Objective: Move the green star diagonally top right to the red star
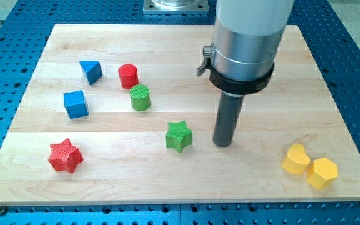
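My tip [223,144] bare, holding nothing, just right of green star [179,135], red star [65,155] lower left, arm's top cut off

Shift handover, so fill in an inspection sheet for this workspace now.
Surface: wooden board, flat, no marks seen.
Job's things: green star near the centre; red star at the view's lower left, well apart.
Clutter: blue triangle block, red cylinder, green cylinder, blue cube; two yellow blocks touching at lower right.
Grippers: none; my tip sits on the board just right of the green star, small gap.
Cables: nothing seen.
Surroundings: blue perforated table.
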### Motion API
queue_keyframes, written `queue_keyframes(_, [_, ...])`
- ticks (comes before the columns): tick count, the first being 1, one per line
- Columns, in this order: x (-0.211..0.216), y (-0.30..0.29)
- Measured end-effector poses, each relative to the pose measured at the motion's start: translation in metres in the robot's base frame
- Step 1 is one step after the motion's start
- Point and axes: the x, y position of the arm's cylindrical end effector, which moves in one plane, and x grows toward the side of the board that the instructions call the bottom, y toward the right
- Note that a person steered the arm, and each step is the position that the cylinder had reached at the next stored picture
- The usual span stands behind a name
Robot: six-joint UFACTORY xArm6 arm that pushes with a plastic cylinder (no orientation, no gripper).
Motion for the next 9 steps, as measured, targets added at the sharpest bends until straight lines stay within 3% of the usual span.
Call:
queue_keyframes(5, [-0.046, 0.113])
queue_keyframes(6, [-0.069, 0.096])
queue_keyframes(9, [-0.132, -0.127])
